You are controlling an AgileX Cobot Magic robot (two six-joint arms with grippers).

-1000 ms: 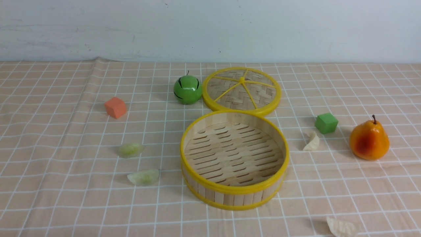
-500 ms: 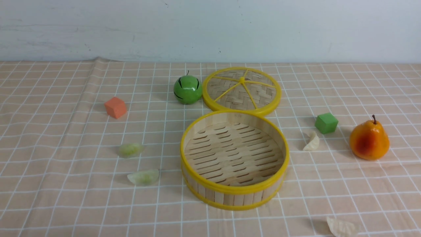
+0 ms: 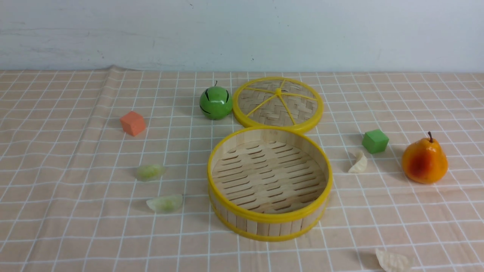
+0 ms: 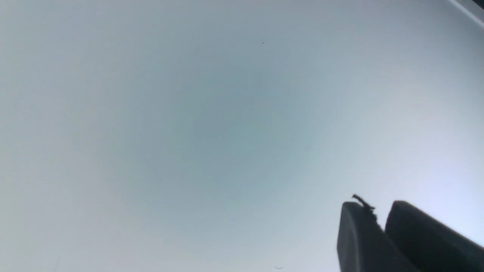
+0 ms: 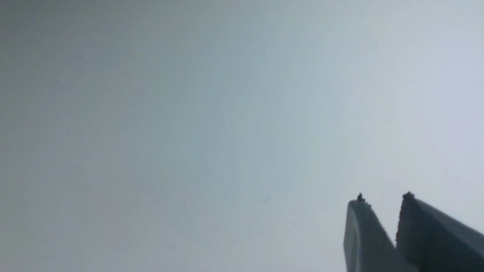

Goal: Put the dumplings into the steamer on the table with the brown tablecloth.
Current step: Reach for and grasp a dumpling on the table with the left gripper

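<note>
Dumplings [image 3: 165, 203] are all lying on the brown tablecloth [image 3: 75, 230], none of them inside the steamer [image 3: 264, 218]. On the robot's left of the basket, the far green dumpling [image 3: 150, 172] and the near green dumpling [image 3: 165, 203] are resting near each other without touching. Both are translucent pale-green crescents. On the right, the far cream dumpling [image 3: 358, 163] is showing a pleated ridge just beside a matte green cube [image 3: 375, 141]. The near cream dumpling [image 3: 392, 260] is lying at the lower edge of the front view.

The steamer is sitting centrally on the table [image 3: 435, 226]. It is a round, shallow bamboo ring with glossy yellow rims and a bare slatted floor. The flat lid [image 3: 278, 104], woven bamboo under yellow spokes, is lying directly behind it. A shiny green round fruit [image 3: 216, 102] is sitting just beside the lid, an orange cube [image 3: 132, 123] well to the left, and a glossy orange-yellow pear [image 3: 424, 160] at the far right. The gridded cloth is wrinkling along its left side.

The left gripper [image 4: 378, 207] is facing a plain pale surface with its dark fingers drawn close and nothing between them. It is not fully clenched. The right gripper [image 5: 383, 200] is holding its jaws slightly parted and empty.
</note>
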